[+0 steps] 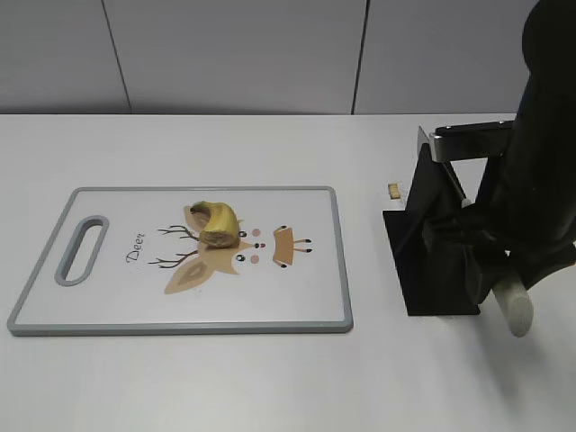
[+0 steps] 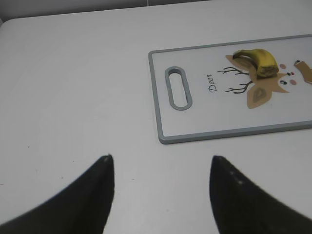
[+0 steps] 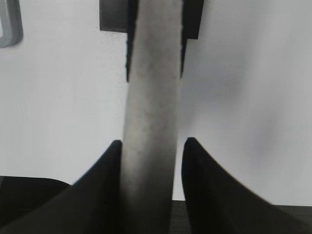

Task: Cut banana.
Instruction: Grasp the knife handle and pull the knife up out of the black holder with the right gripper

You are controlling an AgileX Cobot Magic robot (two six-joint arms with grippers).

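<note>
White worktop (image 1: 225,378): right gripper (image 3: 151,146) closing on the knife handle (image 3: 148,122); banana (image 1: 216,223) lies leftward; left gripper (image 2: 161,163) released.

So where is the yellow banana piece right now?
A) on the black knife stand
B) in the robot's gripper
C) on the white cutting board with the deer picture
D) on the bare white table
C: the yellow banana piece lies on the white cutting board with the deer picture, right beside the deer's antlers, and neither gripper touches it.
</note>
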